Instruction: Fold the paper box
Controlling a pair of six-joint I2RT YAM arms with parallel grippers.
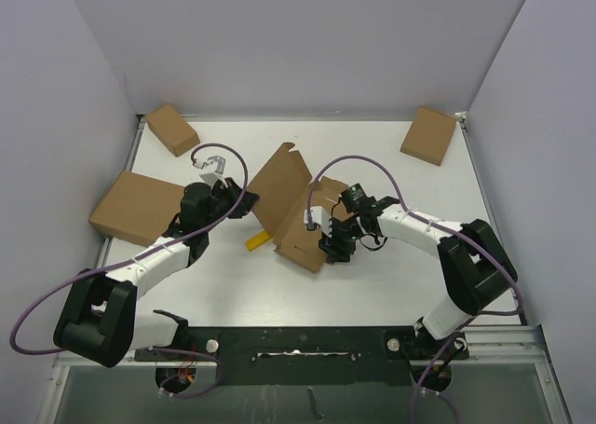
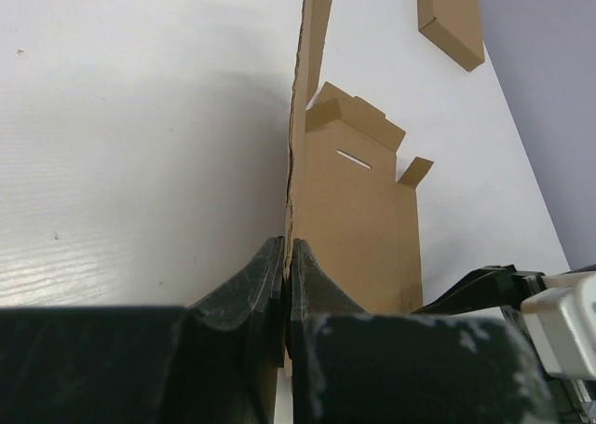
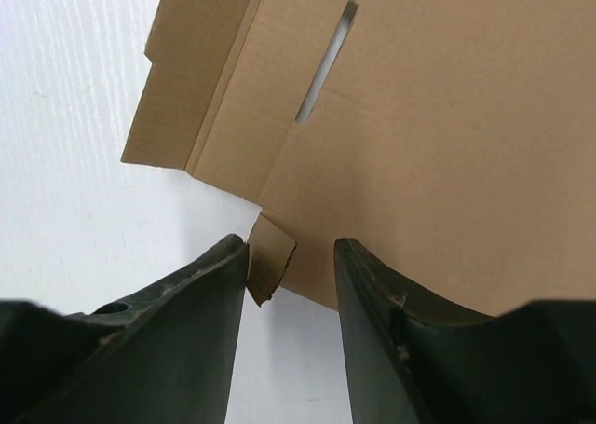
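Where the white table (image 1: 233, 284) met the left wall, a flat brown cardboard piece (image 1: 137, 207) lay, with a small closed cardboard box (image 1: 172, 129) beyond it near the far corner. Right of these, the left gripper (image 2: 287, 256) was pinched fully shut on the edge of an upright panel of the paper box (image 1: 293, 205), its fingers (image 2: 247, 284) pressed to both faces of the card. The paper box sat mid-table between the two arms, partly unfolded, with one panel raised and its slotted panel lying flat. A small yellow block (image 1: 258, 241) lay just beside the box's near left edge. At the box's near right corner, the right gripper (image 3: 291, 252) was partly open, with a small corner tab between its jaws, close against one finger (image 3: 209, 294) and apart from the other. It gripped nothing. A second closed box (image 1: 428, 135) lay near the far right corner.
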